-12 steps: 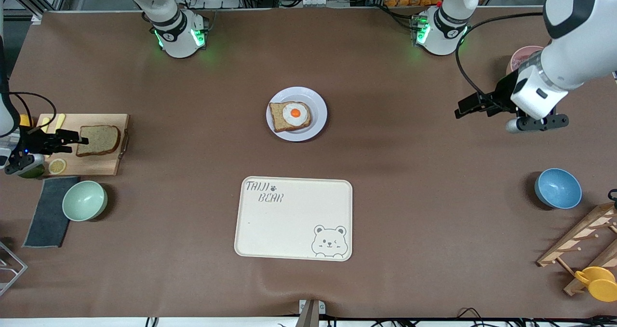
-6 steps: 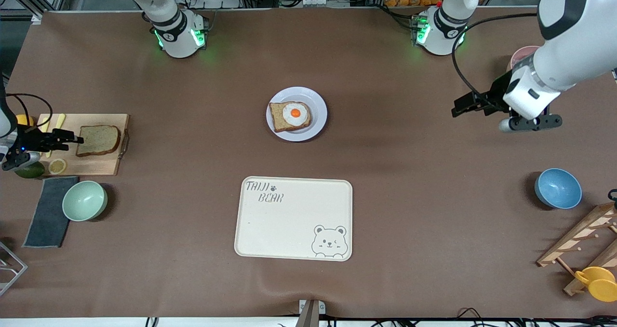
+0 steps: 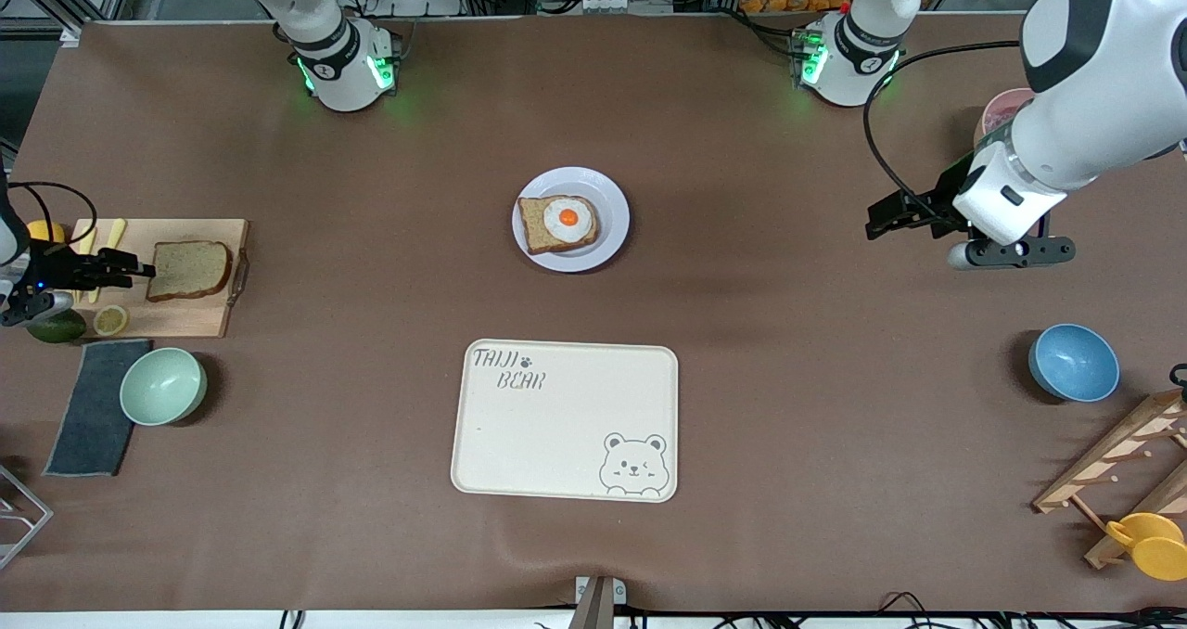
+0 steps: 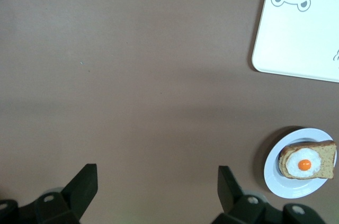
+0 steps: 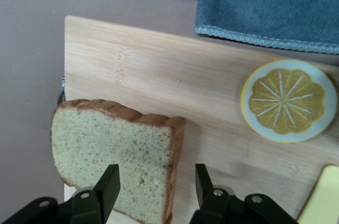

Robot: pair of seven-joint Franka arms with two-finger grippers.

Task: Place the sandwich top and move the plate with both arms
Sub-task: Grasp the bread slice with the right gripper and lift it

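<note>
The sandwich top (image 3: 190, 270), a plain brown slice, lies on a wooden cutting board (image 3: 185, 318) at the right arm's end of the table. My right gripper (image 3: 139, 270) is open and empty over the board, its tips at the slice's edge. In the right wrist view the gripper (image 5: 156, 181) straddles the crust of the slice (image 5: 111, 150). The plate (image 3: 614, 204) sits mid-table and bears a bread slice with a fried egg (image 3: 558, 224). My left gripper (image 3: 876, 219) is open and empty above bare table, well apart from the plate (image 4: 271, 173), as its own view (image 4: 157, 181) shows.
The cream bear-print tray (image 3: 566, 420) lies nearer the front camera than the plate. A mint bowl (image 3: 163, 385) and a dark cloth (image 3: 93, 406) lie by the board, and a lemon slice (image 3: 110, 319) lies on it. A blue bowl (image 3: 1073, 362) and a wooden rack (image 3: 1122, 471) are at the left arm's end.
My right gripper has lowered toward the slice's edge. My left gripper has shifted slightly toward the plate. Nothing was grasped.
</note>
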